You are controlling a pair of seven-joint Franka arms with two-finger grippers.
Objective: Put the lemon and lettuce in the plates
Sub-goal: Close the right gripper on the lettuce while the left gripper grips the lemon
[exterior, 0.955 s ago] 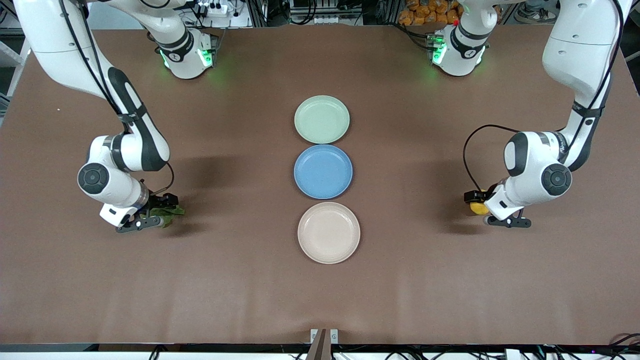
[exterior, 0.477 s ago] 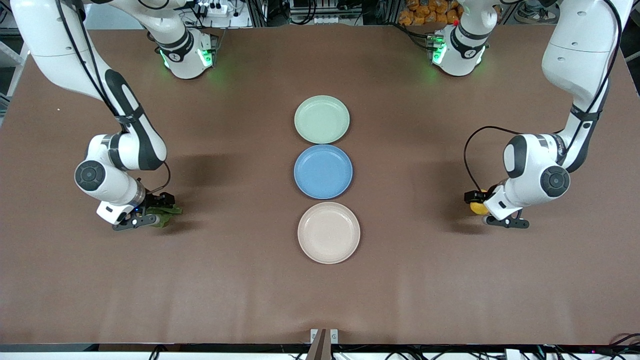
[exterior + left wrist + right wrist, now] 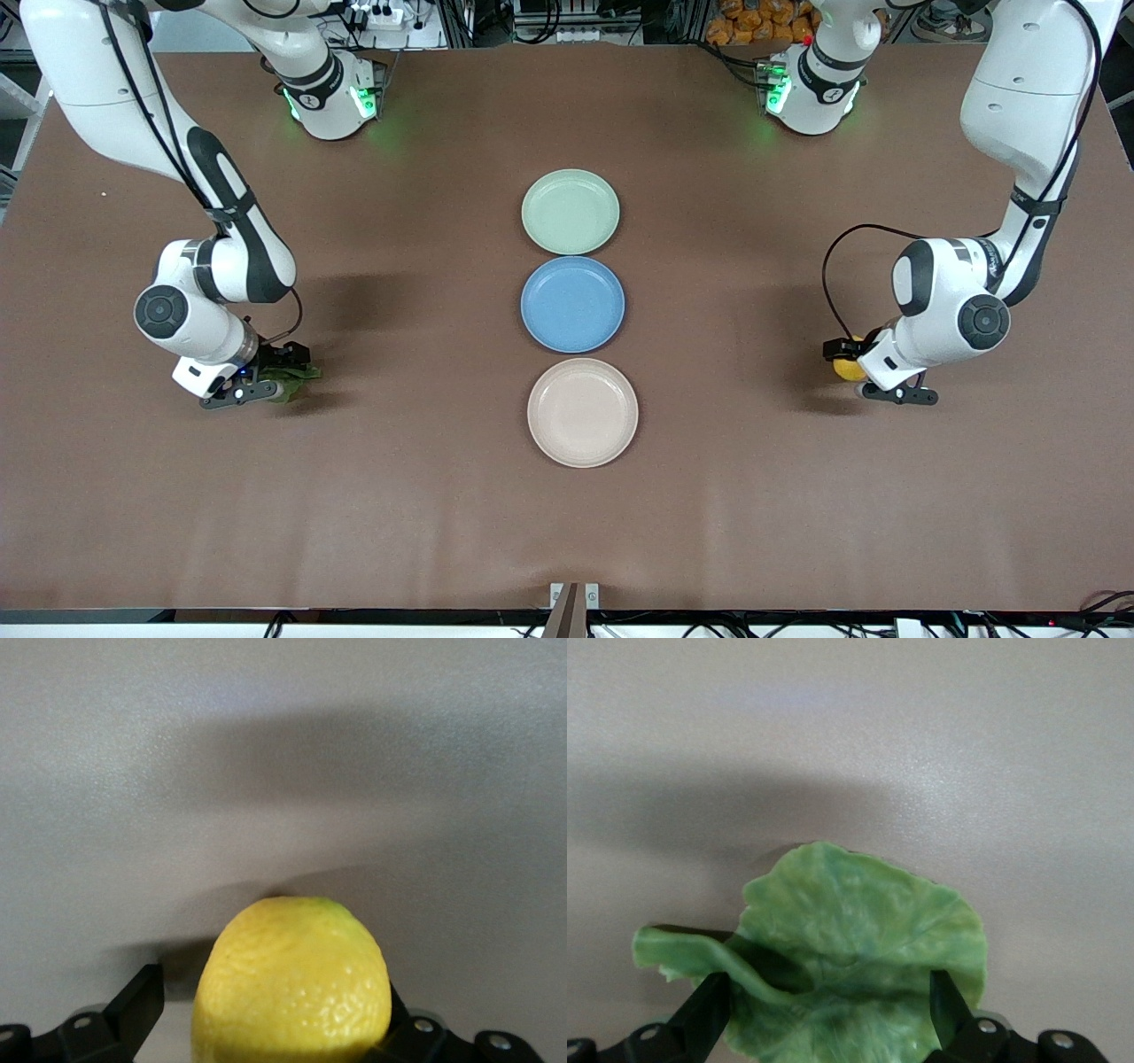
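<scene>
Front view: nearest the camera, the beige plate (image 3: 582,412) is being left bare on the brown table (image 3: 567,532). A little farther off, toward the right arm's end of the table, the lettuce (image 3: 299,376) is being straddled by the right gripper (image 3: 268,379), whose fingers are being held wide apart on either side of the leaf, with nothing gripped. Toward the left arm's end, the lemon (image 3: 848,369) is being bracketed in the same way by the left gripper (image 3: 866,372); in the left wrist view a gap is being shown between one finger and the fruit, so the jaws are being read as wide and not yet clamped. Farther off, the blue plate (image 3: 572,304) and then the green plate (image 3: 570,212) are being kept empty.

Two risks are being judged. The leaf is thin and lying flat with one curled edge, so only that edge may be caught and the leaf dropped during the lift. The lemon, being round and dimpled, may be squeezed off-centre and sent rolling away. The blue plate, being flanked by both targets, may also be taken in error.
</scene>
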